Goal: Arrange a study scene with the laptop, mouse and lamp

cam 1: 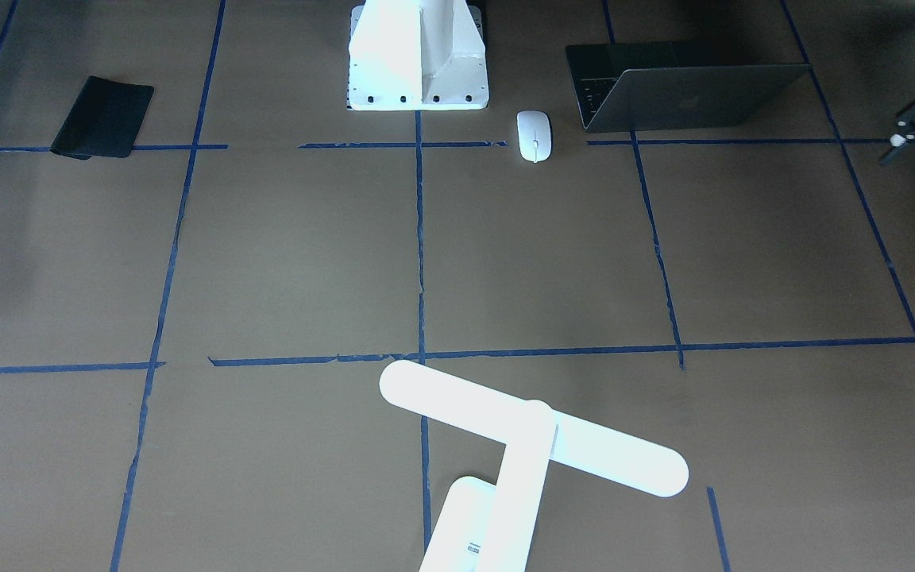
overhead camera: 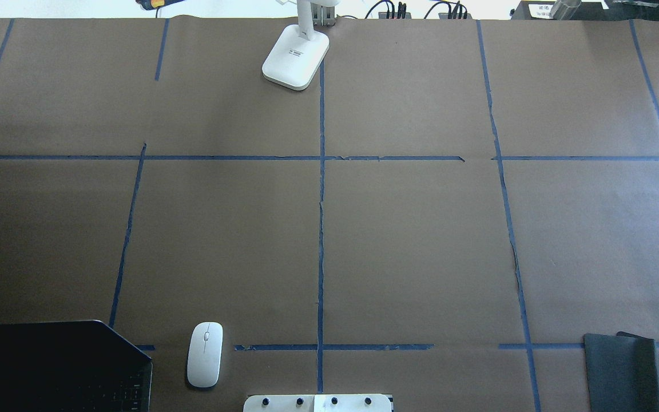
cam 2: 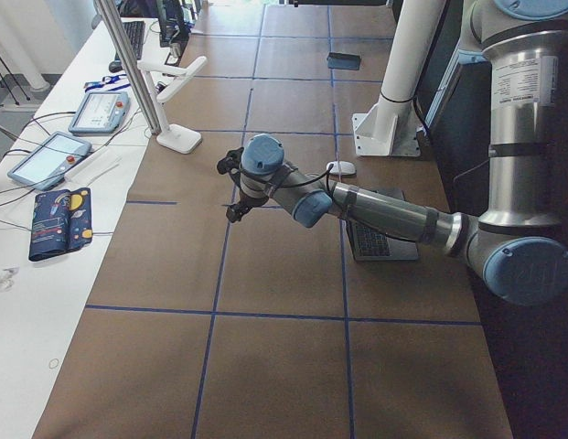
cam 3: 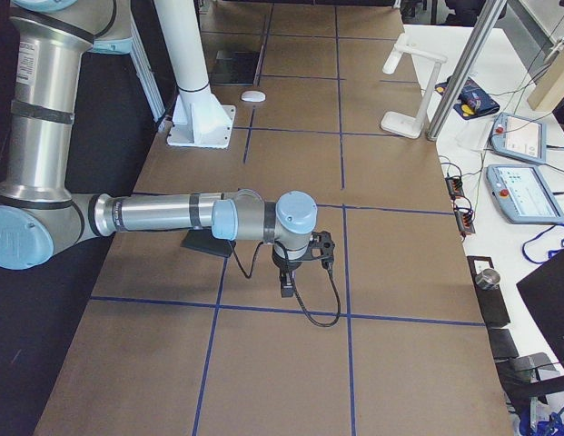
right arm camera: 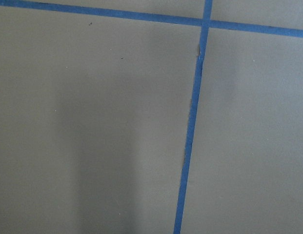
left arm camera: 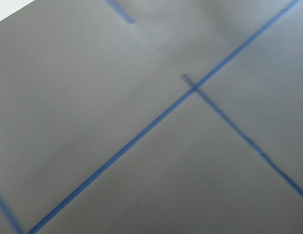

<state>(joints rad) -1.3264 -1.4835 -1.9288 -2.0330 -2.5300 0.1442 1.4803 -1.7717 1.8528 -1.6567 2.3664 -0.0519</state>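
Laptop [cam 1: 688,95] beside mouse [cam 1: 534,136] on worktop [cam 1: 299,254]; left end effector [cam 2: 229,190] hovers parted, right end effector [cam 3: 304,268] hovers parted too.

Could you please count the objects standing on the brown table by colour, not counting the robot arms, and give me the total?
White: 3 (mouse, lamp, pedestal block)
Grey: 1 (laptop)
Black: 1 (mouse pad)
Total: 5

broad bare tabletop [overhead camera: 421,246] mid-table, pedestal [cam 1: 418,75] just beside mouse [cam 1: 534,136]
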